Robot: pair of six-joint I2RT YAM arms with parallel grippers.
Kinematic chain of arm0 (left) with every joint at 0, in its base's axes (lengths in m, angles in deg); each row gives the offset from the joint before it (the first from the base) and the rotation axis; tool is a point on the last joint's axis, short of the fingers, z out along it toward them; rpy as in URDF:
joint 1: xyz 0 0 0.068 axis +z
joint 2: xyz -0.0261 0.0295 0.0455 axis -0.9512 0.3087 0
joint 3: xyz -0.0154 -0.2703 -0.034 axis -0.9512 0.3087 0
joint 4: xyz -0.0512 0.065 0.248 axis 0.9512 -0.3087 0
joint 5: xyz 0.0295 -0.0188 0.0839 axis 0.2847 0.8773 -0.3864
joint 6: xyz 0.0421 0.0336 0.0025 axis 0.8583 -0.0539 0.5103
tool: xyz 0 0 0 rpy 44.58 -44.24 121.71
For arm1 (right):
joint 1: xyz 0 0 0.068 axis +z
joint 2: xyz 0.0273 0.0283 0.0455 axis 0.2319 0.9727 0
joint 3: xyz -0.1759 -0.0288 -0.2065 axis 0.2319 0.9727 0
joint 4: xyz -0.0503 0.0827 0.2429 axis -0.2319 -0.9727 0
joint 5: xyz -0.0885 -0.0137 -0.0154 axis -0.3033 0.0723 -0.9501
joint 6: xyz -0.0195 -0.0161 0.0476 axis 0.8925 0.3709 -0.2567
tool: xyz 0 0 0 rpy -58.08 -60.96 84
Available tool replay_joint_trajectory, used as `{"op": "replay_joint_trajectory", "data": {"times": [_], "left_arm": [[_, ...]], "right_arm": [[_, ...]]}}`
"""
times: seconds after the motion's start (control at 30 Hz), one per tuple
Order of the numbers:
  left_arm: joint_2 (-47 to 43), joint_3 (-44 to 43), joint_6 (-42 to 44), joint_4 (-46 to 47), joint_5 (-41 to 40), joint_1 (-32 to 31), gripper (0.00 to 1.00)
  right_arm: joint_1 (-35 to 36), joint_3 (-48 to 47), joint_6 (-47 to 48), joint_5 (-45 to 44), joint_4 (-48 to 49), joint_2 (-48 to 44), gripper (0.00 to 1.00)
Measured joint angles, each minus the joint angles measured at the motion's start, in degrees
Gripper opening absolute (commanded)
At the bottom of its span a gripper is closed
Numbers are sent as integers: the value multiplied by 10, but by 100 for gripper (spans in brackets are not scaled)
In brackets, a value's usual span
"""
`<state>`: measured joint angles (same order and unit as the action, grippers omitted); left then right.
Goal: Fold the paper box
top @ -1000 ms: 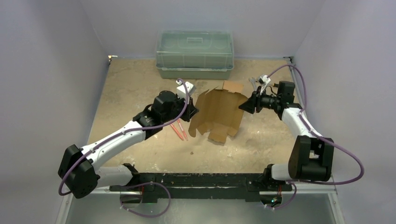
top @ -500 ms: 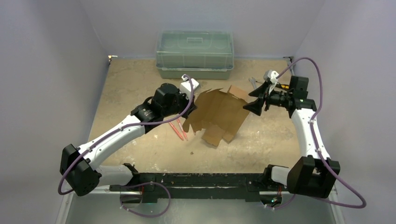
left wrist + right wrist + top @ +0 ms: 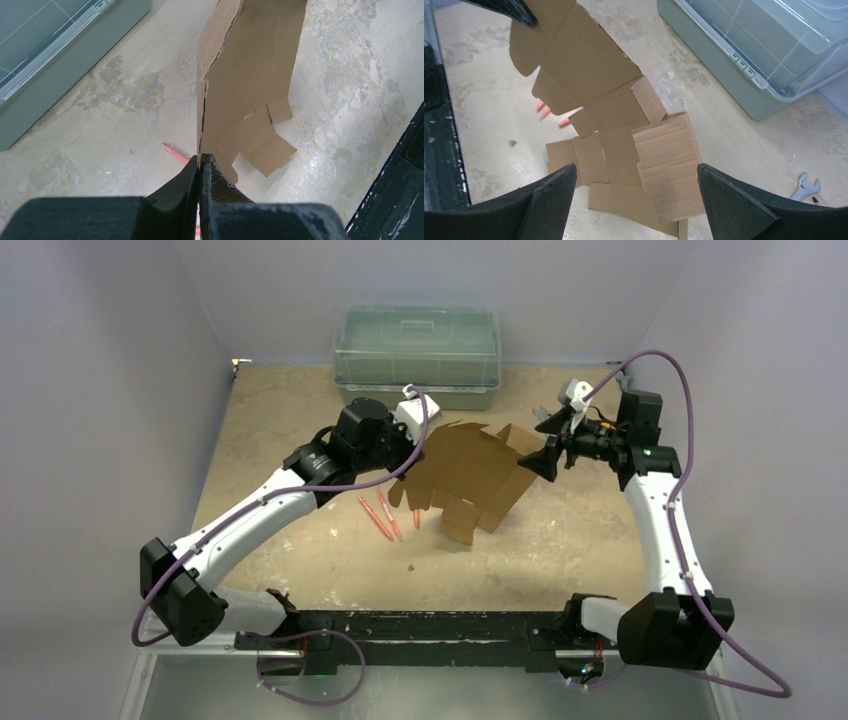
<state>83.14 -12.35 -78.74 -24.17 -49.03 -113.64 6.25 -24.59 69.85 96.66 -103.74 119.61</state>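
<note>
While the left gripper (image 3: 201,164) is pinching the paper box (image 3: 468,475) by its left edge, fingers pressed flat together on the cardboard, the unfolded sheet is hanging tilted at the centre of the overhead frame. It is stretching left to right between the two arms, with its lower tabs reaching toward the table (image 3: 300,530). The right gripper (image 3: 543,456) is sitting at the sheet's right edge, fingers spread wide and gripping nothing. A corrugated flap (image 3: 669,170) is lying straight ahead between them, so this arm is probably the one placed to take it, though whether they are touching it I cannot tell.
</note>
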Motion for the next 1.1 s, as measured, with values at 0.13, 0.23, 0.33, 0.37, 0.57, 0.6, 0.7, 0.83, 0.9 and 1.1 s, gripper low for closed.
{"op": "replay_joint_trajectory", "data": {"times": [0.13, 0.23, 0.33, 0.37, 0.57, 0.6, 0.7, 0.83, 0.9, 1.1], "left_arm": [[16, -23, 1, -13, 1, 0, 0], [24, -34, -1, -21, 2, 0, 0], [28, -38, -9, -28, 4, 0, 0], [28, -39, -14, -29, 6, 1, 0], [31, -47, -44, -32, 37, 17, 0], [31, -47, -48, -32, 45, 22, 0], [31, -47, -61, -32, 69, 39, 0], [31, -47, -76, -32, 94, 65, 0], [31, -47, -87, -32, 105, 74, 0], [31, -47, -121, -31, 139, 81, 0]], "right_arm": [[48, 1, -14, -75, 26, -8, 96], [80, 1, -24, -132, 54, -18, 96], [89, 1, -29, -172, 75, -23, 97], [89, 2, -30, -181, 82, -23, 97], [89, 11, -25, -162, 85, -28, 99], [89, 11, -23, -152, 85, -30, 99], [88, 10, -27, -139, 86, -30, 99], [78, 10, -29, -148, 85, -31, 99], [78, 10, -25, -155, 85, -31, 99], [102, 0, -15, -223, 96, -16, 99]]}}
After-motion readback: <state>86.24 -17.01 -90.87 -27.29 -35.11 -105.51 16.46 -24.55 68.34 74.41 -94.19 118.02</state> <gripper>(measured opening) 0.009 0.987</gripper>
